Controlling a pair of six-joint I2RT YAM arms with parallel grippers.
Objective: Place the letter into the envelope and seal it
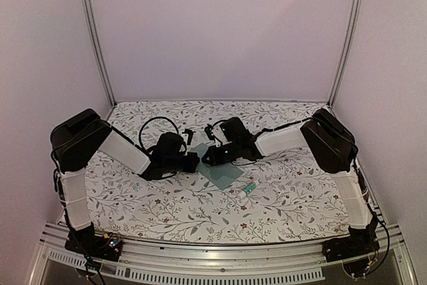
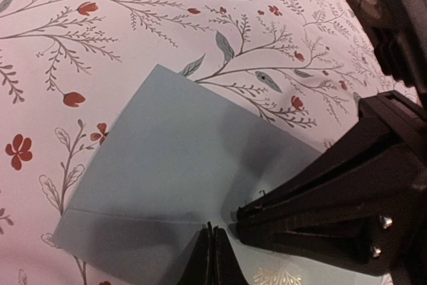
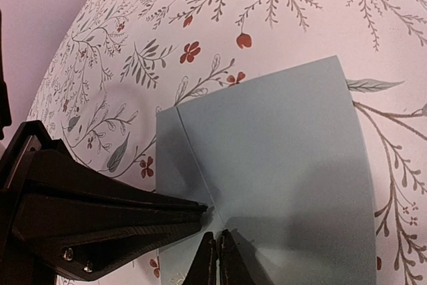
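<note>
The envelope (image 1: 223, 175) lies flat on the flower-printed table (image 1: 300, 185), about midway between the two arms and a little toward the near edge. Its pale teal face is up, and one straight crease runs across it close to an end (image 3: 287, 165). The left arm's fingers (image 1: 196, 163) and the right arm's fingers (image 1: 207, 159) come in from opposite sides and meet over the envelope's far-left corner. In the left wrist view the left arm's fingers (image 2: 212, 248) are pressed together with only a hairline slit between them. Their tips are down on the teal paper (image 2: 180, 165), which shows on both sides of them. The right arm's fingers (image 2: 241, 215), also drawn to a point, touch the paper just beside them. The right wrist view gives the mirror of this, with the right arm's fingers (image 3: 217, 251) closed tight on the envelope and the left arm's fingers (image 3: 203, 210) tapering in from the left, almost touching them. I cannot tell whether either pair has paper pinched between its tips. A small patch of pale ornate paper (image 2: 277, 277) shows at the envelope's near edge; I cannot tell whether it is the letter. A glue stick (image 1: 245, 189) lies on the table just beside the envelope's near-right corner.
</note>
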